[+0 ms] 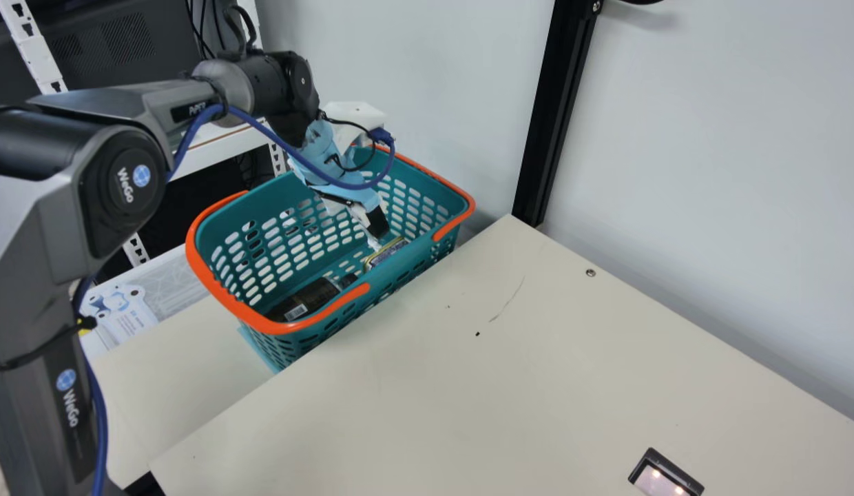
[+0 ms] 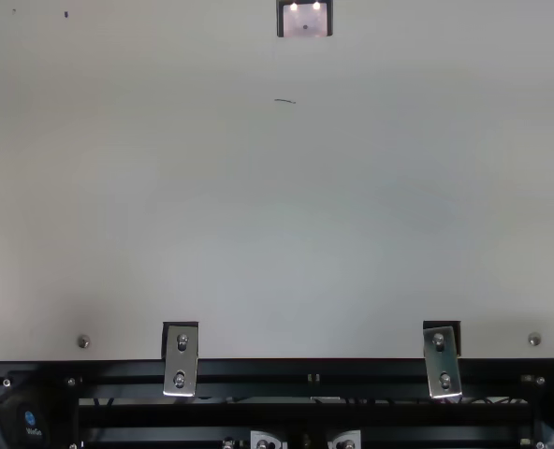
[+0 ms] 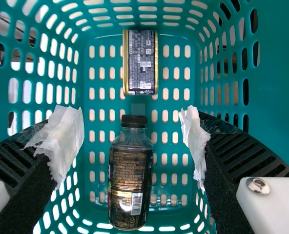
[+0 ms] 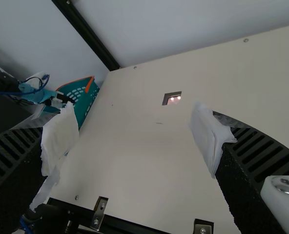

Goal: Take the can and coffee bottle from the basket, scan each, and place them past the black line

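"While the left gripper (image 1: 375, 231) hangs inside the basket (image 1: 227, 293), are its jaws apart?"

"Wide apart, with the can (image 3: 140, 62) and coffee bottle (image 3: 130, 180) lying on the basket's bottom, a gap between them."

"And the right gripper (image 4: 134, 141)?"

"Jaws apart too. Beside the basket runs the desk's (image 1: 571, 344) edge; the scanner (image 1: 664, 475) sits well away."
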`<state>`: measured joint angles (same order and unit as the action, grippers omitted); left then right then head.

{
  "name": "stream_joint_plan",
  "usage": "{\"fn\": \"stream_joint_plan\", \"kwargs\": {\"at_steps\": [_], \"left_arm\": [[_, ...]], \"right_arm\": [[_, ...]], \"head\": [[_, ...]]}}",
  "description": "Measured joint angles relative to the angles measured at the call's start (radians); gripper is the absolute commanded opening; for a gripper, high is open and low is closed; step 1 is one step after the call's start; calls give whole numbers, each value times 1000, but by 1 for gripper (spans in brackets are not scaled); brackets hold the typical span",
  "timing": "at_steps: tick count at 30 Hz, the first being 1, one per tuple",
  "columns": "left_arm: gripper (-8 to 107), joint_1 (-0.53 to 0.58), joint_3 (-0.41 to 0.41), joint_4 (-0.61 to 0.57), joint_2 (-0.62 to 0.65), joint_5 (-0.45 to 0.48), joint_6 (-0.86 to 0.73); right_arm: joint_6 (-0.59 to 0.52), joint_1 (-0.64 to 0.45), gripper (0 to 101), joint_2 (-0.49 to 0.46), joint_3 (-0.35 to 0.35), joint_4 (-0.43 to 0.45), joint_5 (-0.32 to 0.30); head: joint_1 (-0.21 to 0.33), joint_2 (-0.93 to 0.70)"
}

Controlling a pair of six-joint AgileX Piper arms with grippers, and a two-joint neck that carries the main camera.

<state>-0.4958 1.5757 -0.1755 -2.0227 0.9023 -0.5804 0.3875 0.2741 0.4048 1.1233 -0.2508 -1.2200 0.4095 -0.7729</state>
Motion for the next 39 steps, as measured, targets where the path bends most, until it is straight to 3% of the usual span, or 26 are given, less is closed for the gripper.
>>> {"fn": "stream_joint_plan", "kwargs": {"at_steps": [7,19,28,39], "left_arm": [[90,11,34,4,-33,15,23],[90,51,245,3,-232,107,83],[90,71,423,69,-371,164,102],[90,82,570,100,-504,220,95]], "right_arm": [[0,0,101,0,0,0,0],[0,0,101,0,0,0,0],[0,0,101,0,0,0,0],[0,0,101,0,0,0,0]], "head": [[0,0],[0,0],[0,0],[0,0]]}}
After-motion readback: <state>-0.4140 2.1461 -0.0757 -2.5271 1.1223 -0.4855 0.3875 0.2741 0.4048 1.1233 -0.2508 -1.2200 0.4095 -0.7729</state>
